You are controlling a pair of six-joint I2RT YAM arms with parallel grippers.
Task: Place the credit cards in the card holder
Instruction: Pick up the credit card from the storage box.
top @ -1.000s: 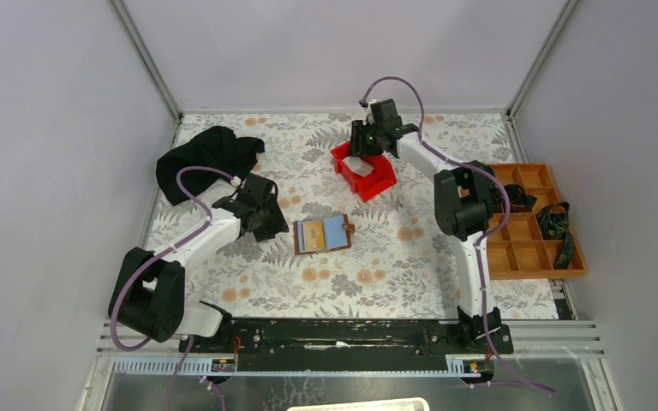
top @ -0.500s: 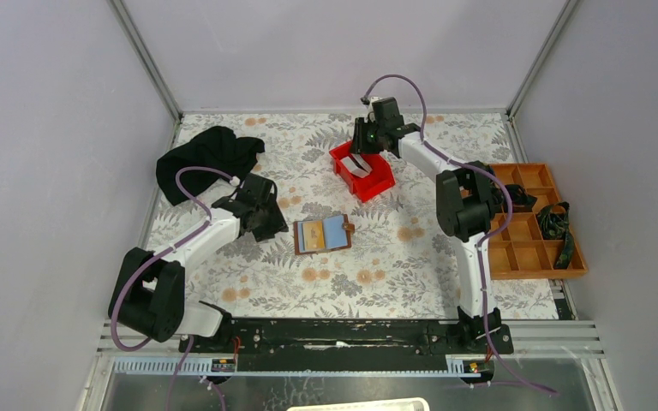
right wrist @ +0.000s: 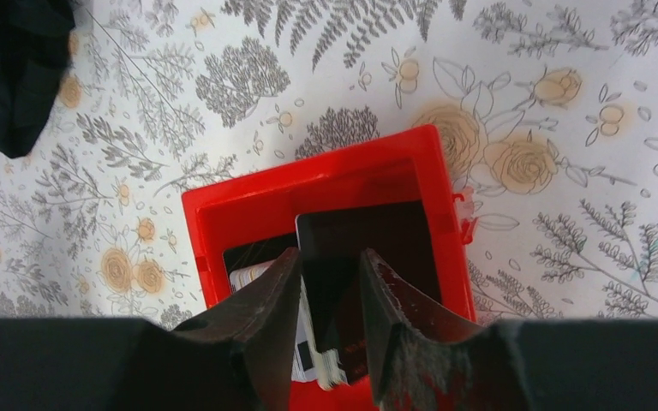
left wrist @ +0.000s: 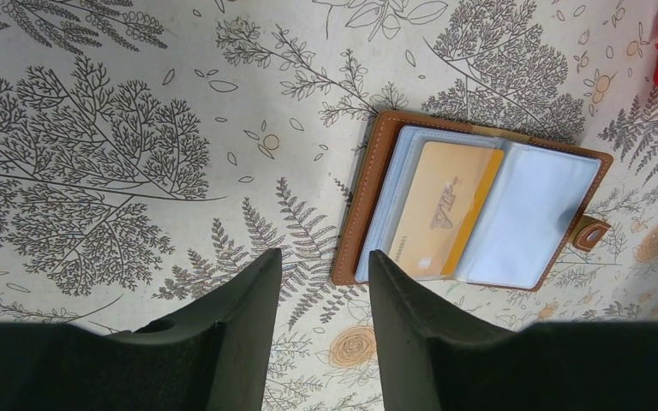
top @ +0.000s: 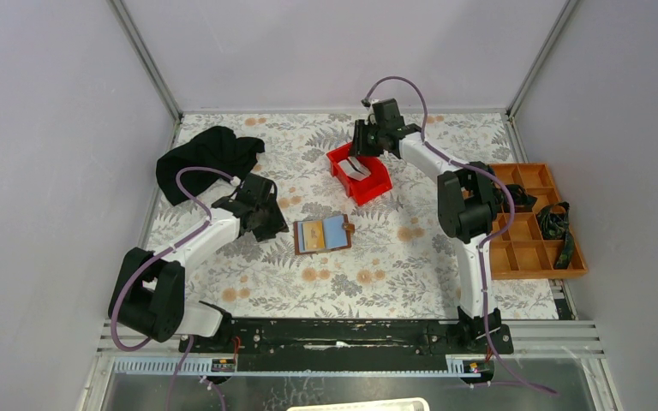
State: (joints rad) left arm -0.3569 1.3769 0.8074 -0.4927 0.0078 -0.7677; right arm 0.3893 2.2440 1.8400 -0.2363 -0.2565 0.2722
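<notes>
Straddling a dark credit card in the red bin, right jaws' grip unclear, left jaws released by the card holder, I judged that card light, stiff, slick, best pinched across its faces.

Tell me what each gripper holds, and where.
The left gripper holds nothing. The right gripper straddles the near end of a dark plastic card in the red plastic bin; whether it grips cannot be told.
</notes>
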